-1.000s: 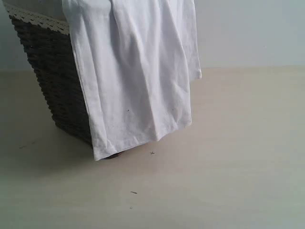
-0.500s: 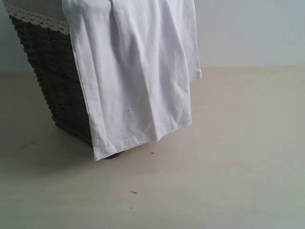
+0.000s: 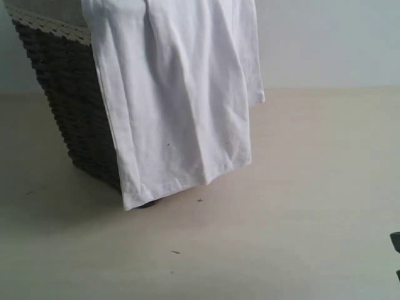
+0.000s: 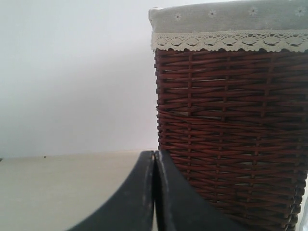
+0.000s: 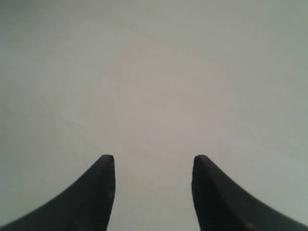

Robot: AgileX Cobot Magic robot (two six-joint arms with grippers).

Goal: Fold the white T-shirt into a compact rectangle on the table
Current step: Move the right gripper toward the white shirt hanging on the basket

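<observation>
Over beige table (image 3: 300, 187), right gripper (image 5: 154, 161) stands half open, empty; left gripper (image 4: 154, 156) pinched shut near wicker basket (image 4: 231, 134).

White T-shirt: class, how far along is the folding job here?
Done: nothing; the white T-shirt hangs unfolded over the wicker basket. In hand: nothing; left claw shut, right claw open, both empty. Left: move the shirt onto the table, spread it, fold it.

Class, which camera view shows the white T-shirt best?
The exterior view: the white T-shirt hangs down the wicker basket there. Left wrist view: basket, no clear shirt; right wrist view: neither.
</observation>
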